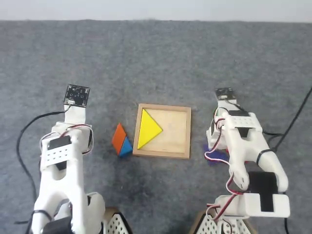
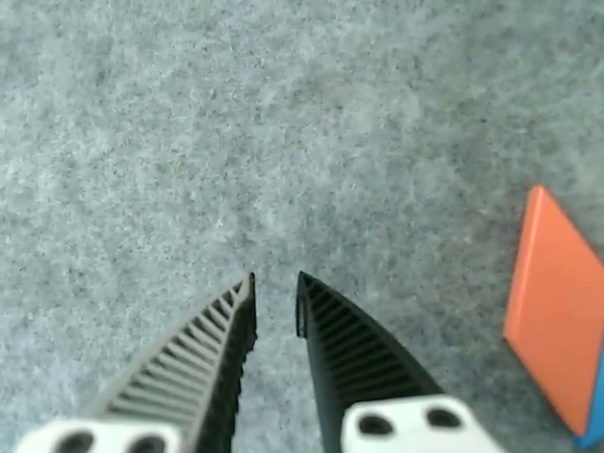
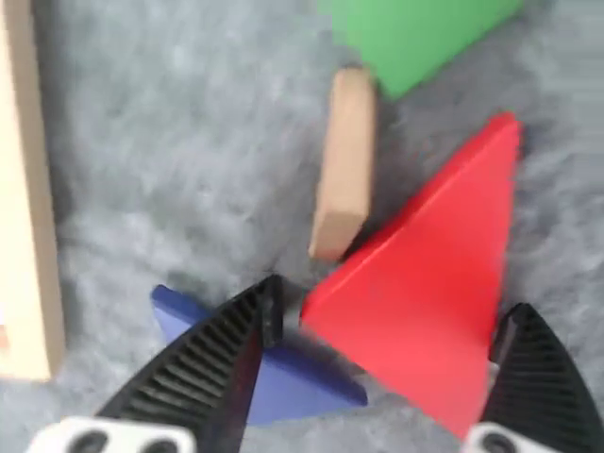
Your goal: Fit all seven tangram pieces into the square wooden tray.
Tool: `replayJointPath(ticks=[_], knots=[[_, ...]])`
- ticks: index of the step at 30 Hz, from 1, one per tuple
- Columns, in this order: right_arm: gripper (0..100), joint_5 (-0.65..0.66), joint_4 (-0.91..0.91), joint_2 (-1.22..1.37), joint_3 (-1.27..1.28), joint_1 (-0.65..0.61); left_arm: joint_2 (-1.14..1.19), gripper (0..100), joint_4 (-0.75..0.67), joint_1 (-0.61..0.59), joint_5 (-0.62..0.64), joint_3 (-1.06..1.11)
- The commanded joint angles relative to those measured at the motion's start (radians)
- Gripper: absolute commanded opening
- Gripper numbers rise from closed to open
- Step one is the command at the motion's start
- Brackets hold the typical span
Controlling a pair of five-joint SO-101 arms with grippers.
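Square wooden tray sits mid-desk, and there's a yellow triangle lying in its left half. Just left of the tray, an orange piece and a blue piece lie touching. Over on the right, the right gripper is spread wide across a red triangle, with a navy piece, a tan block and a green piece close by. The left gripper hangs left of the orange piece, a narrow gap between its tips.
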Motion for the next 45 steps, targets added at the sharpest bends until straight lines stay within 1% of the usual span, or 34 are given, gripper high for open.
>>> replayJointPath(ticks=[1, 5, 10, 17, 22, 24, 30, 33, 36, 45], knots=[[36.1, 0.100, 0.050, 0.002, -0.029, 0.002, -0.028, 7, -0.021, -0.003, -0.011, -0.002], [36.1, 0.152, 0.036, 0.004, -0.043, 0.027, -0.028, 7, -0.021, -0.003, -0.011, -0.002], [36.1, 0.097, 0.010, 0.004, -0.048, 0.030, -0.028, 7, -0.021, -0.003, -0.011, -0.002], [35.8, 0.097, 0.019, 0.031, -0.052, 0.058, -0.028, 7, -0.021, -0.003, -0.011, -0.002], [35.6, 0.095, 0.097, 0.148, -0.164, 0.074, -0.028, 7, -0.021, -0.003, -0.011, -0.002], [33.3, 0.095, 0.143, 0.213, -0.227, 0.085, -0.028, 7, -0.021, -0.003, -0.011, -0.002], [18.8, 0.101, 0.286, 0.384, -0.417, 0.101, -0.028, 7, -0.021, -0.003, -0.011, -0.002], [14.9, 0.172, 0.341, 0.435, -0.480, 0.097, -0.028, 7, -0.021, -0.003, -0.011, -0.002], [12.4, 0.199, 0.358, 0.447, -0.502, 0.097, -0.028, 7, -0.021, -0.003, -0.011, -0.002], [11.9, 0.201, 0.354, 0.380, -0.505, 0.096, -0.028, 7, -0.021, -0.003, -0.011, -0.002]])
